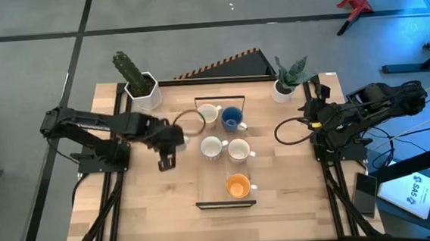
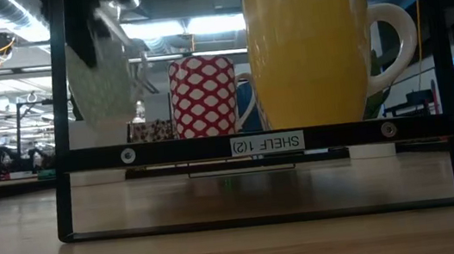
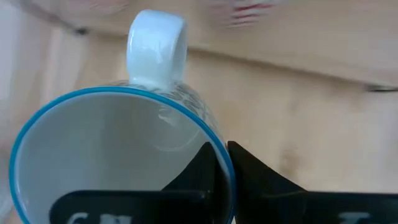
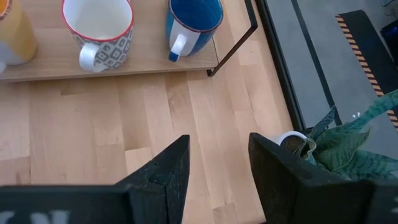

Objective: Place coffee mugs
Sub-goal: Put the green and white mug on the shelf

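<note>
Blue-rimmed mug (image 3: 118, 155) is clamped by its wall in the left hand (image 3: 221, 171), beside the shelf (image 1: 226, 204). Right hand (image 4: 217, 162) waits with fingers spread above the wooden surface (image 4: 93, 137).

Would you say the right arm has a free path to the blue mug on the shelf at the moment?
Probably yes. The right gripper is open and empty over bare table, and the blue mug stands at the shelf's near corner with nothing between them; only the shelf's black frame runs close by.

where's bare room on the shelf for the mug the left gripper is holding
The left gripper holds a mug by its rim. The shelf is bare at its front left, beside the orange mug. The back is crowded, around the blue mug.
</note>
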